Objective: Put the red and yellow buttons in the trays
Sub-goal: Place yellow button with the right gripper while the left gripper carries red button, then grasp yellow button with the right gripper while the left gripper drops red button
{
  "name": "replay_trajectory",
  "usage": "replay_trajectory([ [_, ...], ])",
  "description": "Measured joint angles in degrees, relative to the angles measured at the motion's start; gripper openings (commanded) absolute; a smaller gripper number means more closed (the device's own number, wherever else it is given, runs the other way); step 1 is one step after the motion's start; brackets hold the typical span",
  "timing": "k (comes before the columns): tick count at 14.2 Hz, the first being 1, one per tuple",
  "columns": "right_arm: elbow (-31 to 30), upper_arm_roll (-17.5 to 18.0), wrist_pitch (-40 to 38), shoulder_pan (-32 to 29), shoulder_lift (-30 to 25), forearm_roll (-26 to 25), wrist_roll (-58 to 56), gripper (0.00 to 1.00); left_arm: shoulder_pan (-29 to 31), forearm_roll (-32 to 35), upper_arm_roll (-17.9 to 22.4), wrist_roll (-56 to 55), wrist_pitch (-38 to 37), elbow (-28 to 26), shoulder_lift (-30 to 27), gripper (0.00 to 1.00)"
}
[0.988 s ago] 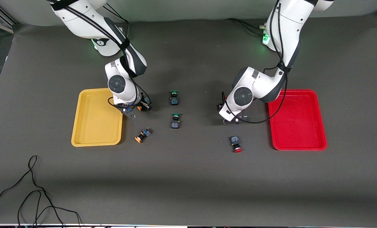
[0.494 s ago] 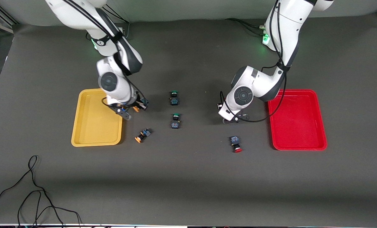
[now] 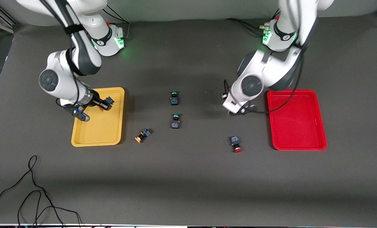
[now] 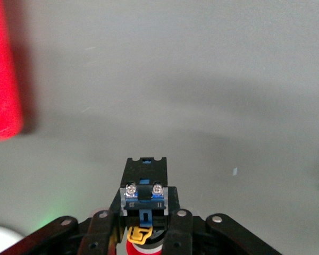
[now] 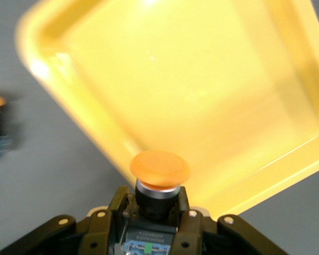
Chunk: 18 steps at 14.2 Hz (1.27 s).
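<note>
- An orange-capped button (image 5: 159,175) is held clamped by the right gripper (image 3: 100,104) over the yellow tray (image 3: 95,133);
- A button (image 4: 143,196), apparently red-capped, is gripped by the left gripper (image 4: 144,234) above the table beside the red tray (image 3: 297,139).

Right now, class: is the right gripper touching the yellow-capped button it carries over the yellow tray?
Touching. The right wrist view shows the right gripper closed on the yellow-capped button, fingers pressed against its black body, above the yellow tray.

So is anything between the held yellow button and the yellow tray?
Nothing visible. The right gripper holds the yellow button over the yellow tray, whose floor shows bare below it. The left gripper, over bare table, grips a red button.
</note>
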Motion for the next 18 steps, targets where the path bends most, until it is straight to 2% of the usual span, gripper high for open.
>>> replay_trajectory([
  [2, -2.7, -1.4, 4.5, -1.7, 2.7, 0.0, -3.8, 0.00, 4.8, 1.7, 0.2, 2.8, -10.2, 1.6, -7.7, 0.07],
  [3, -4.0, -1.5, 7.0, -2.3, 4.1, 0.0, -4.5, 0.12, 7.5, 4.2, 0.3, 5.9, -14.1, 2.2, -11.0, 0.08],
  [4, -4.7, -1.5, 8.9, -2.4, 5.6, 0.0, -4.7, 0.74, 10.3, 7.2, 0.7, 9.9, -16.9, 2.3, -13.9, 0.09],
  [5, -5.0, -1.4, 10.2, -2.4, 6.7, 0.0, -4.7, 1.00, 13.2, 8.8, 1.1, 14.5, -18.6, 2.0, -16.0, 0.09],
  [7, -4.9, -1.2, 11.5, -2.2, 7.8, 0.0, -4.7, 1.00, 20.4, 10.5, 2.0, 25.3, -18.5, 0.2, -17.2, 0.09],
  [8, -4.5, -1.2, 11.4, -2.2, 7.4, 0.0, -4.7, 1.00, 24.3, 10.8, 2.4, 30.1, -16.1, -1.4, -16.0, 0.09],
  [10, -2.5, -0.9, 8.4, -2.1, 5.2, 0.0, -4.7, 1.00, 29.0, 10.9, 2.7, 34.9, -8.6, -4.2, -10.9, 0.09],
  [13, 7.0, 2.0, -0.4, -2.0, 2.2, 1.4, -2.7, 1.00, 29.7, 10.9, 2.2, 35.7, 2.8, -6.4, -0.3, 0.09],
  [15, 15.0, 6.9, -2.4, -1.8, 5.4, 3.6, 4.0, 1.00, 29.6, 10.9, 1.5, 35.7, 10.5, -7.9, 5.1, 0.10],
  [18, 24.7, 13.1, -0.6, -0.8, 17.1, 3.9, 15.2, 1.00, 29.5, 10.9, 1.4, 35.7, 18.3, -10.1, 9.7, 0.12],
])
